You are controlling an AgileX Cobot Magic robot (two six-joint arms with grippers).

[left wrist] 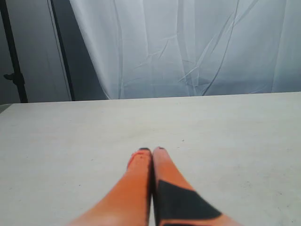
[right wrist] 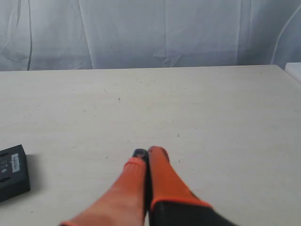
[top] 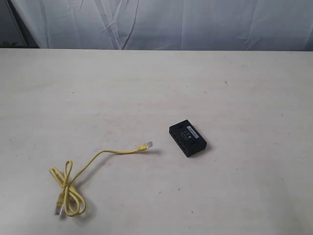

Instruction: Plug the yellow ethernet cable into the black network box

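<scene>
The yellow ethernet cable lies loose on the desk at the front left of the exterior view. Most of it is looped in a coil, while one free end with its clear plug stretches toward the black network box, near it but not touching, so that plug looks the natural end to pick up. The box lies flat and label up, right of the middle, and the left jaws and right jaws are each pressed shut on nothing above bare desk, so I judge the plugging not yet begun.
</scene>
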